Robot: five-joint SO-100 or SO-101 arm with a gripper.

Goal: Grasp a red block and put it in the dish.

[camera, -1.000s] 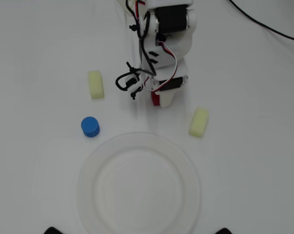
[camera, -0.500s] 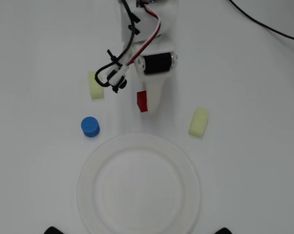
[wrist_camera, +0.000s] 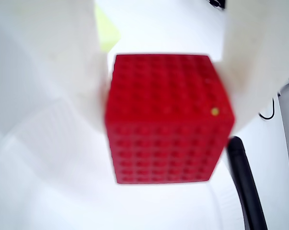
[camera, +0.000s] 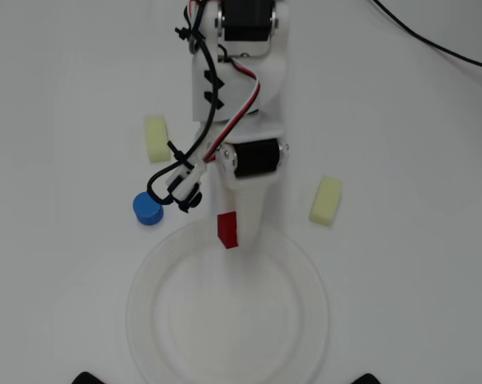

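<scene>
The red block [camera: 227,229] is a small cube held in my gripper [camera: 230,230] over the far rim of the dish [camera: 296,264], a large round white plate at the bottom centre of the overhead view. In the wrist view the red block [wrist_camera: 168,117] fills the middle, clamped between my two white fingers [wrist_camera: 53,72], with the gripper [wrist_camera: 166,96] shut on it. Whether the block touches the plate cannot be told.
A blue cylinder [camera: 148,208] stands just left of the dish's far rim. One pale yellow block [camera: 156,138] lies left of the arm, another [camera: 326,200] lies right of it. A black cable [camera: 432,40] crosses the top right corner.
</scene>
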